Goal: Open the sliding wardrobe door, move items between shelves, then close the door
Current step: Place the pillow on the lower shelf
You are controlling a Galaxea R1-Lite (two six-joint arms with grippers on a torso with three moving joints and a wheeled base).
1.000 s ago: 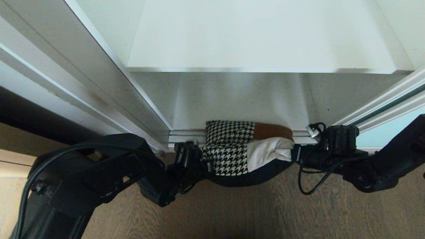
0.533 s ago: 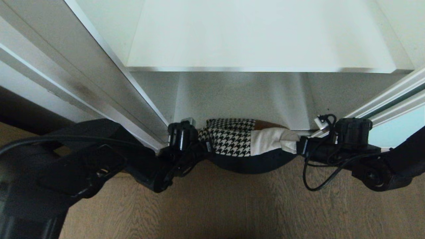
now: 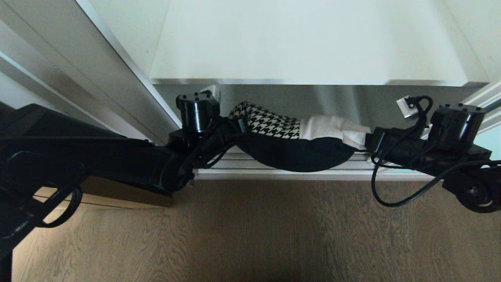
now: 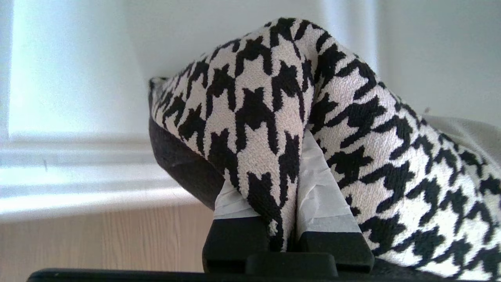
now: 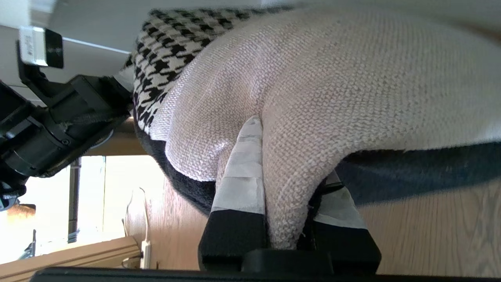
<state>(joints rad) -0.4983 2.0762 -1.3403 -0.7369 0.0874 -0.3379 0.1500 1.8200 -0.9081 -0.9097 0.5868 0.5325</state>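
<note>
Left gripper (image 4: 282, 235): clamped on a pinched fold at the houndstooth end of the cushion (image 3: 287, 139); its taped fingers (image 4: 319, 196) are seen on either side of the fabric.
Right gripper (image 5: 285, 239): closed on a fold at the cream end of the cushion, with fabric squeezed between its taped fingers (image 5: 240, 176).
Cushion: held between both grippers above the door track (image 3: 282, 169), sagging in the middle, dark underside down; it is seen in front of the lower compartment, below the front edge of the white shelf (image 3: 305, 47).
Contact with the track: it cannot be told whether the sagging underside touches it.
Sliding door (image 3: 492, 138): only a pale aqua sliver is shown at the right edge, behind the right arm.
Floor (image 3: 250, 235): grey-brown wood grain, in front of the track.
</note>
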